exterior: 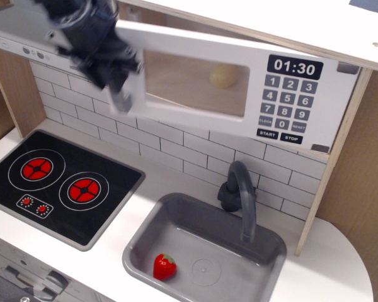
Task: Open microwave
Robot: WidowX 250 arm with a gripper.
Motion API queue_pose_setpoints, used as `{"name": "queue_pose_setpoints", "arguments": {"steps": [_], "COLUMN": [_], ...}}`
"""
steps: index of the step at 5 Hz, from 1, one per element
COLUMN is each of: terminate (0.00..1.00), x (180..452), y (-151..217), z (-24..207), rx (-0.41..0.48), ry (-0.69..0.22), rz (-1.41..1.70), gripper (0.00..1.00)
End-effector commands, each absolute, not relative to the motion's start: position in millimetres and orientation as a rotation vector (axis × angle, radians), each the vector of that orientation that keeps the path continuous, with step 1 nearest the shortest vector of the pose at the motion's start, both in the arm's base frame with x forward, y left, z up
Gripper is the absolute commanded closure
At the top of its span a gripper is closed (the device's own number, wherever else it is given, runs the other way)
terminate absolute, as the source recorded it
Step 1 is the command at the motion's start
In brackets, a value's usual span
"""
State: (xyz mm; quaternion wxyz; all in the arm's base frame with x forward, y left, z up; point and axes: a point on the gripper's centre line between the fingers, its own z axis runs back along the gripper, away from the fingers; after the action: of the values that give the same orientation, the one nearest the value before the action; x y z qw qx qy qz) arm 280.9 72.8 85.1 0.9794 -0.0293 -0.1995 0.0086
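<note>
The white toy microwave (290, 107) sits under the top shelf, with a black keypad and clock reading 01:30. Its door (195, 113) is swung partly out toward me, hinged on the right. A yellowish item (222, 76) shows through the clear window. My gripper (116, 82) is blurred at the door's left edge, closed around the grey vertical handle (123, 100).
A black two-burner stove (57, 182) lies at the left. A grey sink (205, 251) with a red strawberry (164, 266) and a dark faucet (239, 192) lies below the microwave. A grey hood (25, 34) is at the upper left.
</note>
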Motion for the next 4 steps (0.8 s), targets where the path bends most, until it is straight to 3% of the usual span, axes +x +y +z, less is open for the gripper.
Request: {"name": "queue_pose_setpoints", "arguments": {"steps": [1, 2, 4], "terminate": [0.00, 0.00, 0.00], "x": [224, 211, 227], "y": [76, 106, 196], "z": [107, 108, 129], "rx": [-0.089, -0.060, 0.052], "ry": [-0.264, -0.140, -0.057], "rz": [-0.062, 0.027, 0.336], "gripper": [0.00, 0.00, 0.00]}}
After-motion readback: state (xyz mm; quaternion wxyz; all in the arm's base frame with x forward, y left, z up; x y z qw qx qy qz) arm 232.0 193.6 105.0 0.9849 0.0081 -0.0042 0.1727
